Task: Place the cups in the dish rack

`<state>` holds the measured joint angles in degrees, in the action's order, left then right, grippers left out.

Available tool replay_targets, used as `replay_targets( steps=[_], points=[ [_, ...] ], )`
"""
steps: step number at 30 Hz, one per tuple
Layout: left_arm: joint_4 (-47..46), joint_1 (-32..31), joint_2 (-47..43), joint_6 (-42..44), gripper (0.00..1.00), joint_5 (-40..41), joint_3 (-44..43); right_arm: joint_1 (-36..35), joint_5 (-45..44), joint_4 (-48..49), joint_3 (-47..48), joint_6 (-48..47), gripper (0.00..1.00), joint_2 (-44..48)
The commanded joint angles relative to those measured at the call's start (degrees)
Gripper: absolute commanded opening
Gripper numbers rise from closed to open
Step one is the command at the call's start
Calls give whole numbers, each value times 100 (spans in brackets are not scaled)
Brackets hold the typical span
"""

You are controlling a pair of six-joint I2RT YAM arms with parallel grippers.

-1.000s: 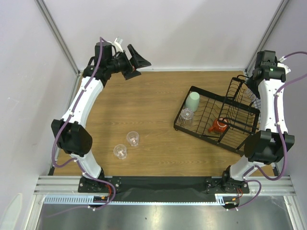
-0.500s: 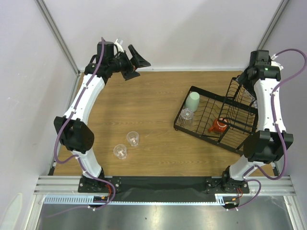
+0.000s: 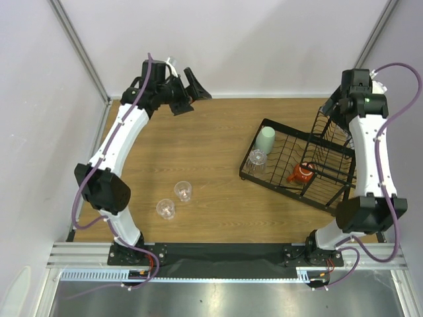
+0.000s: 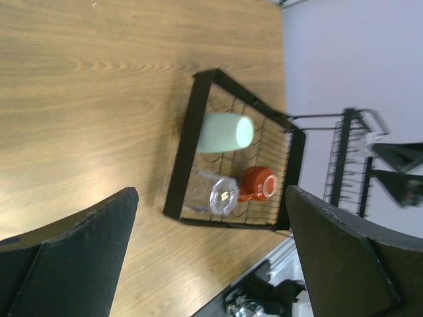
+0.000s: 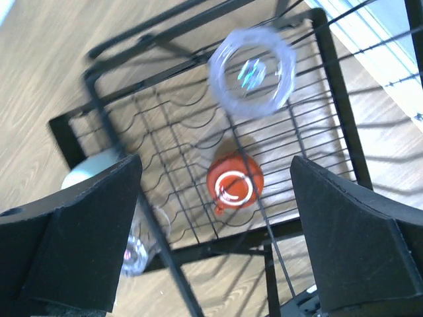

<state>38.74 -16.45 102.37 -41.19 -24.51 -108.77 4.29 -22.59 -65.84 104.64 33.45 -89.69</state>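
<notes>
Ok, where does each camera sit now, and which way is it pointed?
Top external: above and behind the arms, looking down on the table; both show whole.
Left wrist: high at the far-left corner, looking across at the dish rack; open left gripper frames it.
Right wrist: over the rack, looking down at the orange mug; open right gripper shows.
Shared: all three show the mug and the mint cup.
</notes>
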Motion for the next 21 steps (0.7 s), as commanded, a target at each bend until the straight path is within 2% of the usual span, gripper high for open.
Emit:
replay_targets(
  steps=[1,7,10,18,21],
  points=[
    [317,-366,-560,374,100,612,49,-192,315,-122,136,-400,100,636],
    [432,-1263,-981,595,100,1247,136,-771,869,-376,-74,-682,100,1321],
    [722,-1466,-1201,350,100,1361,364,-807,1317,-446,-356,-726,100,1805],
    [1021,-1607,-2448,-117,100,1538,1507,-825,2205,-509,-1164,-823,100,2807],
    [1188,-1633,-2844,-354,100,1440,1973,-825,2890,-438,-1279,-805,100,2974]
  ],
)
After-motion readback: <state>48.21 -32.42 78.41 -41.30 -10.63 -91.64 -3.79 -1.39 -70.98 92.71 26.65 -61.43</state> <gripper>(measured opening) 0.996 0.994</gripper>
